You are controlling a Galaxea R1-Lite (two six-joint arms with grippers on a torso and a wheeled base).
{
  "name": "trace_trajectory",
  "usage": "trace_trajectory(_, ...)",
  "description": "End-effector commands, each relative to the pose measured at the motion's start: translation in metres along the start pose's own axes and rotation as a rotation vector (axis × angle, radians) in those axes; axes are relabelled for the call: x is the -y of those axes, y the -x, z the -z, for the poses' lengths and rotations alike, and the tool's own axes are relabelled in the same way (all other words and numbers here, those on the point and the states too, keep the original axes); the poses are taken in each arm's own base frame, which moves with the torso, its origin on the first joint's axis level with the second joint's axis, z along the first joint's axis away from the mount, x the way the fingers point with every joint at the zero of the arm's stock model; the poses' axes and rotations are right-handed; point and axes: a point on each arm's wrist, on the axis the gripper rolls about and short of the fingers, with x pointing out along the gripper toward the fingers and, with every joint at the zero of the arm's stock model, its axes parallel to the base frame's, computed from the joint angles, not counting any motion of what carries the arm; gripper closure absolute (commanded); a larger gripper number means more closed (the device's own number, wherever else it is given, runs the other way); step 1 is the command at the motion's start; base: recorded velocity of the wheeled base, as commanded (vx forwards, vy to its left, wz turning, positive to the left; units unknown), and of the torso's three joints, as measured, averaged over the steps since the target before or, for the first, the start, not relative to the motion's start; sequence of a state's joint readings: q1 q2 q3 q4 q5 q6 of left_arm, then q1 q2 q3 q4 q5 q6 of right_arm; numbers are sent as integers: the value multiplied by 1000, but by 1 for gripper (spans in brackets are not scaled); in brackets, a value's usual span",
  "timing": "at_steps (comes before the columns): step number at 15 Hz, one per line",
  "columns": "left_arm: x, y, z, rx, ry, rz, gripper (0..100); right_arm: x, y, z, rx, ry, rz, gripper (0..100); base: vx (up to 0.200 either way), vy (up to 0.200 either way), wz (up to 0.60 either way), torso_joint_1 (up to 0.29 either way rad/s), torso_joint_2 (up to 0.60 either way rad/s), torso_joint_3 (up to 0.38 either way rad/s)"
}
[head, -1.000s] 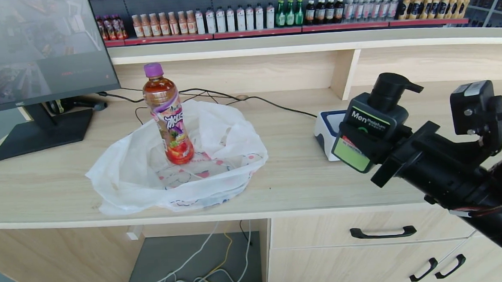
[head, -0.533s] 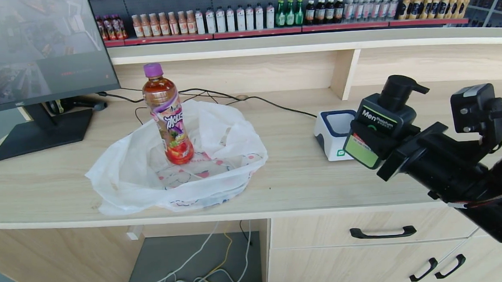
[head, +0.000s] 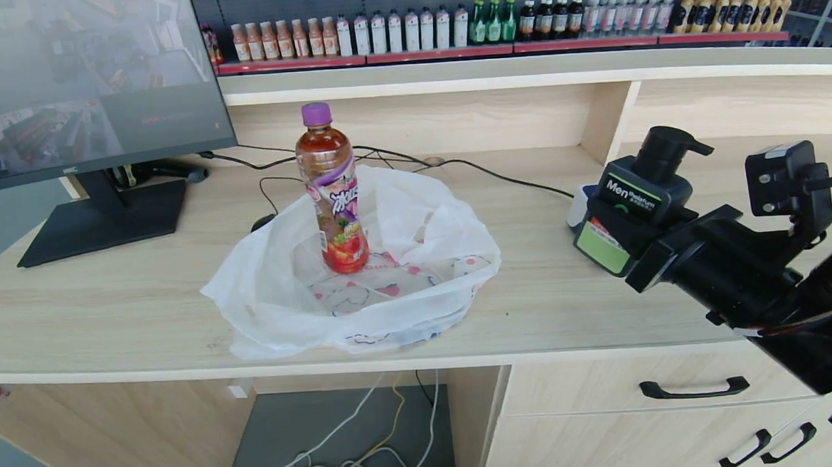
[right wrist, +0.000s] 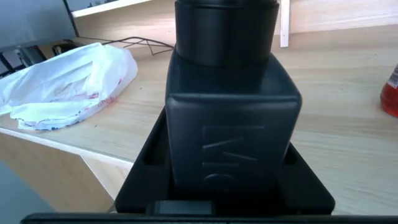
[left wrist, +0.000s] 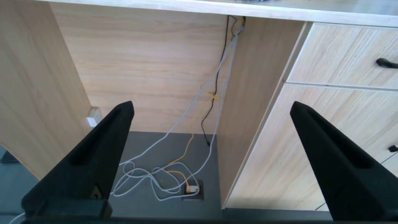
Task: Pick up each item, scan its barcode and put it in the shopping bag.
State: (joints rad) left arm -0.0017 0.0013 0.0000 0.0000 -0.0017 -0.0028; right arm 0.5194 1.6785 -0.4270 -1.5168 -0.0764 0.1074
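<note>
I am looking at the right gripper [head: 655, 242], and its jaws are squeezing tight on a black, boxy pump bottle with a green label [head: 632, 204]. It is holding the bottle up over the light wood counter [head: 106, 306], tipped a bit, with the pump top up. The bottle is hanging just in front of a small white and blue scanner box [head: 576, 209] and is hiding most of it. In the right wrist view the black bottle [right wrist: 233, 124] is sitting snug between the two dark fingers [right wrist: 146, 168]. A white, crinkly plastic shopping bag [head: 248, 299] is lying open in the middle of the counter, well apart from the black bottle. A tall drink bottle with a purple cap and reddish tea inside [head: 332, 195] is standing upright in the bag. A big dark screen on a black stand [head: 80, 80] is sitting at the far left of the counter. The left gripper [left wrist: 211, 155] is hanging low, facing the space below the counter, and its jaws are spread wide apart and holding nothing. Loose wires [left wrist: 161, 180] are lying on the floor down there.
</note>
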Motion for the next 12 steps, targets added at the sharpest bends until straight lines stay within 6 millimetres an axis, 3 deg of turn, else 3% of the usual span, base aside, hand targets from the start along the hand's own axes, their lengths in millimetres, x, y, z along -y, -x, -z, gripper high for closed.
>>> trace_trajectory(1, 0, 0, 0, 0, 0, 0, 0, -4, 8, -2, -5, 4, -15, 100, 0, 0, 0, 0, 0, 0)
trace_trajectory(10, 0, 0, 0, 0, 0, 0, 0, -5, 36, -15, 14, 8, -44, 100, 0, 0, 0, 0, 0, 0)
trace_trajectory(12, 0, 0, 0, 0, 0, 0, 0, -10, 43, -17, 4, 38, -195, 100, 0, 0, 0, 0, 0, 0)
